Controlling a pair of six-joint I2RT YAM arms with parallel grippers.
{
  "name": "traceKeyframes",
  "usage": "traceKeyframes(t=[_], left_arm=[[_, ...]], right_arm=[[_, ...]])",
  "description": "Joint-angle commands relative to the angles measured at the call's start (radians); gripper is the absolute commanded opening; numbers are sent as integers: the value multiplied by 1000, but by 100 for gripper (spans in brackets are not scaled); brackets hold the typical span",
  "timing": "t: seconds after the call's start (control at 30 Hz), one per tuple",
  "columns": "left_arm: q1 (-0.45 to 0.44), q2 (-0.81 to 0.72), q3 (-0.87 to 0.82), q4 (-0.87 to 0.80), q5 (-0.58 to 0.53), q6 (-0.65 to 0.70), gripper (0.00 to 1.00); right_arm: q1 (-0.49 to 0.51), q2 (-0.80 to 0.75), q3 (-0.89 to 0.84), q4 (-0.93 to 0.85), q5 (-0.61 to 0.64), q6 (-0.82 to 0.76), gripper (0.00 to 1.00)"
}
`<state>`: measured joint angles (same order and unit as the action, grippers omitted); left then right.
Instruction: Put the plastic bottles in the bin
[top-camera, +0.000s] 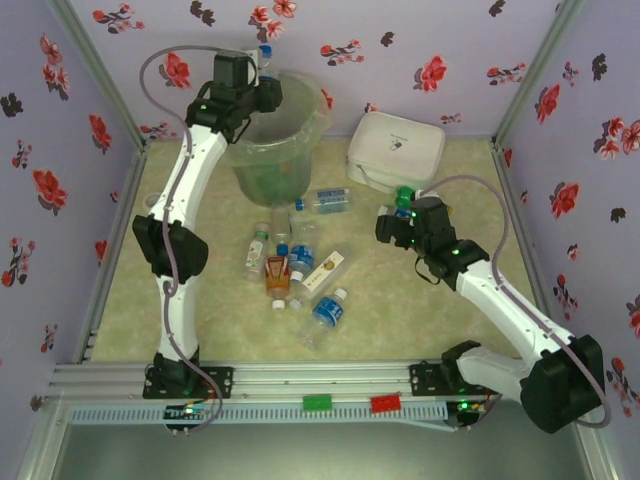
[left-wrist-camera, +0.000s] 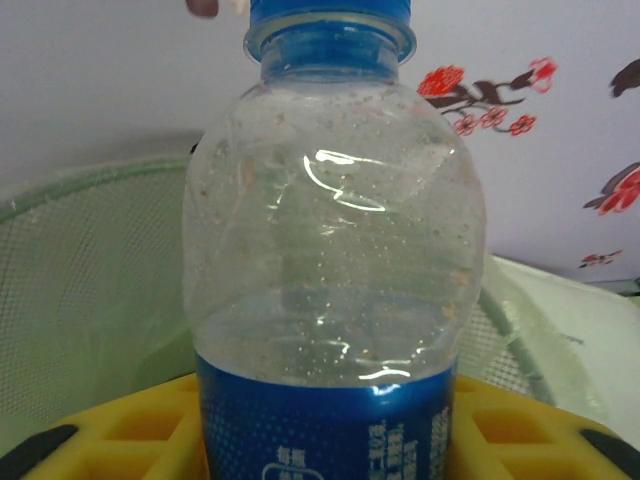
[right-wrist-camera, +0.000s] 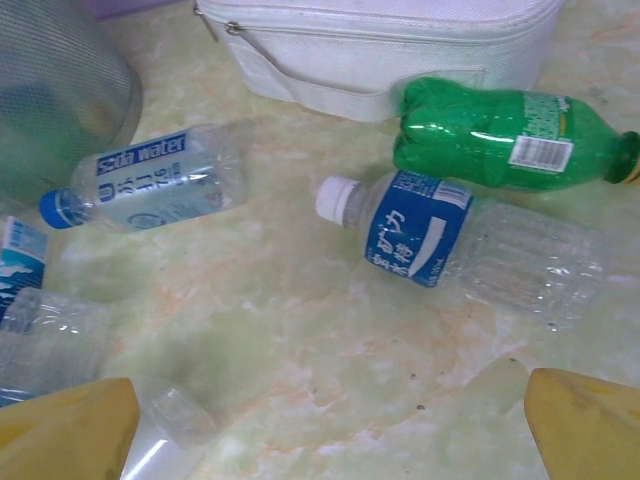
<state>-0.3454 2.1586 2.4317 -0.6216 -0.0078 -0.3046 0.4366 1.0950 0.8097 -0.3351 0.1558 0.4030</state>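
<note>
Top view, left gripper (top-camera: 262, 92): raised at the far-left rim of the bin (top-camera: 275, 165), clamped on a held bottle (top-camera: 265, 55) whose blue cap points toward the back wall.
Top view, bin: upright at the far side of the table, just beside a white box (top-camera: 395, 150).
Top view, loose bottles (top-camera: 290, 262): lying in a cluster mid-table with a white-labelled one (top-camera: 326, 272) among them, all well apart from the bin's mouth.
Top view, right gripper (top-camera: 397, 215): low over the table near the white box, beside a green bottle (top-camera: 403, 195).
Left wrist view, fingers (left-wrist-camera: 110, 435): yellow pads press either side of the held bottle's blue label, and the bin's rim and wall lie behind it.
Right wrist view, fingers (right-wrist-camera: 70, 425): spread wide at the bottom corners with nothing between them.
Right wrist view, targets: a white-capped bottle (right-wrist-camera: 430, 235) lies just below the green one, and a blue-capped bottle (right-wrist-camera: 150, 190) lies nearer the bin.
Step in hand: by the look of it, carrying one bottle to the drop.
Next move: let go of the bottle over the bin. The right arm looks set to come down on the white-capped bottle.
</note>
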Motion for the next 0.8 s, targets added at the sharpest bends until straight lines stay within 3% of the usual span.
traceKeyframes(t=[0.0,0.17,0.23,0.5,0.77], left_arm=[[-5,-40,-42,-6,-56,33,37],[-4,-64,-53,-10,-77,38,71],[-5,-77,-53,-13,-78,37,99],[-21,-212,-169,19,-80,40,100],[-90,-525,-648,272,-62,-5,100]], right_arm=[[-23,-9,0,-34,51,-62,100],[-72,25,33,-85,58,-152,100],[-96,42,42,-93,65,-165,100],[-186,121,68,-23,14,-156,100],[-275,292,155,-7,-104,-180,100]])
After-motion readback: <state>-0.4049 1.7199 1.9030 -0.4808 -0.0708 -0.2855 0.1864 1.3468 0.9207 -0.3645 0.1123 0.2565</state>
